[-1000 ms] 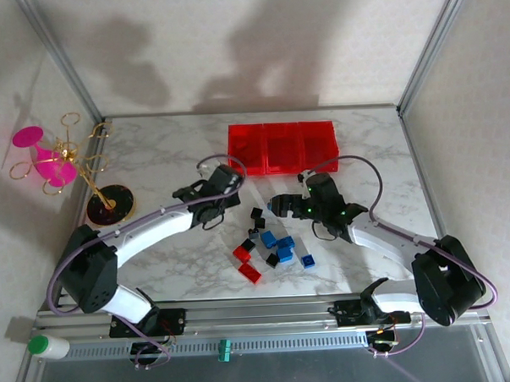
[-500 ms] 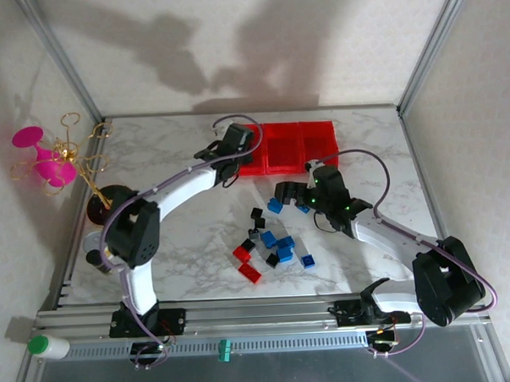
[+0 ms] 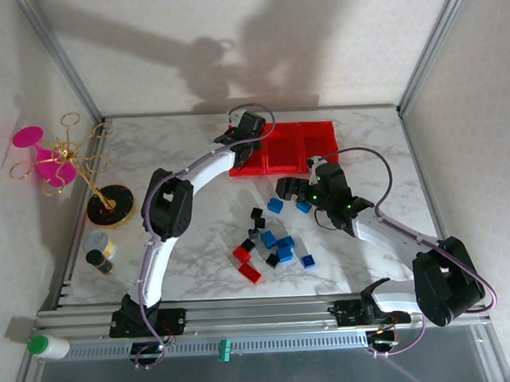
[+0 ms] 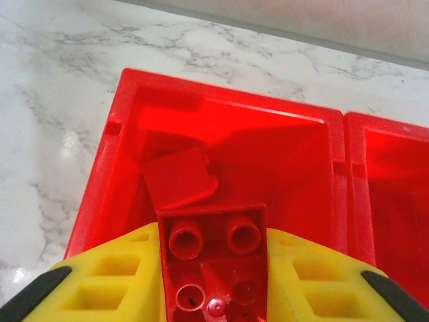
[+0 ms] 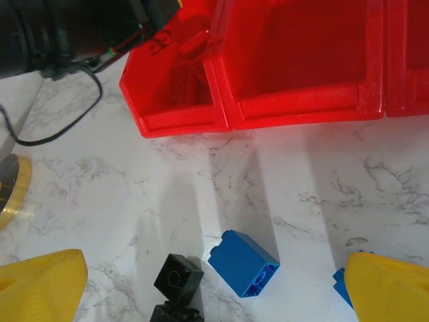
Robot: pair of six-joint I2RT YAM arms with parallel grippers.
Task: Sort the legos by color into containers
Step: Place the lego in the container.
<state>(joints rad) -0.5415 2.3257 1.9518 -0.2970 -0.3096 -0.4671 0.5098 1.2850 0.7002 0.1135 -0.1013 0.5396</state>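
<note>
Since a second ago the left arm has swung from the middle of the table up to the containers, and the left hand now hangs over the left compartment. The right hand has shifted a little towards the bins.

From the top view the left hand is a dark shape above red plastic, and what it holds cannot be made out. The left wrist view shows it: the yellow fingers are closed on a red brick, hollow underside towards the camera, held above the left compartment. A second red brick lies tilted on that compartment's floor. The middle compartment sits just beside it.

The right wrist view shows the right hand spread wide, a finger at each lower corner, holding nothing. A blue brick lies on the table between the fingers, and a black brick lies just to the left of it. The left arm's dark wrist is above the left compartment.

The top view adds the loose legos, red, blue and black, scattered on the table nearer the arm bases, well apart from the containers.
</note>
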